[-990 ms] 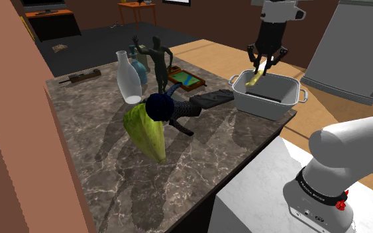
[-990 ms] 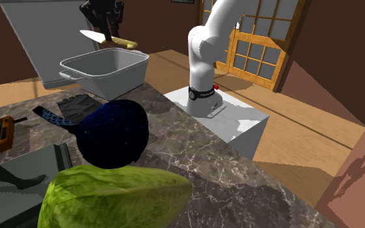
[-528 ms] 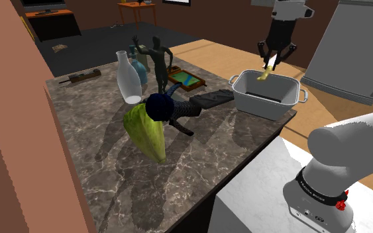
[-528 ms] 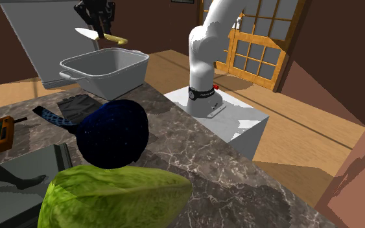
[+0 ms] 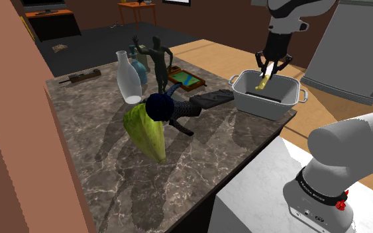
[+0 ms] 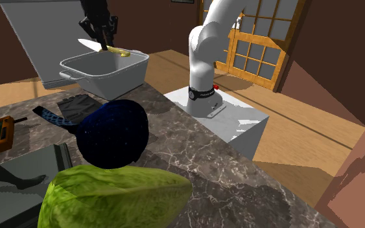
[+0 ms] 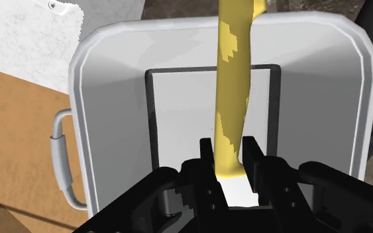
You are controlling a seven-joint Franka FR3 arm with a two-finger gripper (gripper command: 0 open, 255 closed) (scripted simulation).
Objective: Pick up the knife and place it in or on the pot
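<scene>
Currently, step in hand: releasing the knife into the pot.

1. Marble counter [image 5: 99, 172]. Lies below and to one side of the pincer and bears the pot at its corner.
2. Pot [image 5: 271, 107] [image 6: 103, 72] [image 7: 112, 99]. Pale grey, rectangular, with 2 loop handles and no lid. It sits directly beneath the pincer, and its dark-edged floor shows under the fingers.
3. Knife [image 5: 263, 84] [image 6: 87, 43] [image 7: 234, 79]. Yellow handle, pale blade. It hangs above the pot's opening, reaching out from the pincer across the pot, clear of the walls and touching nothing but the fingers.
4. Pincer [image 5: 268, 68] [image 6: 103, 44] [image 7: 228, 155]. Black, with 2 fingers clamped on the end of the knife's handle.

Handling note, as judgement:
- Descend until the knife sits below the rim line.
- Keep its length inside the walls so neither end bridges a rim.
- Part the fingers only then. A drop from this height could bounce the knife out.
- Lift straight up afterwards, avoiding both loop handles.
</scene>
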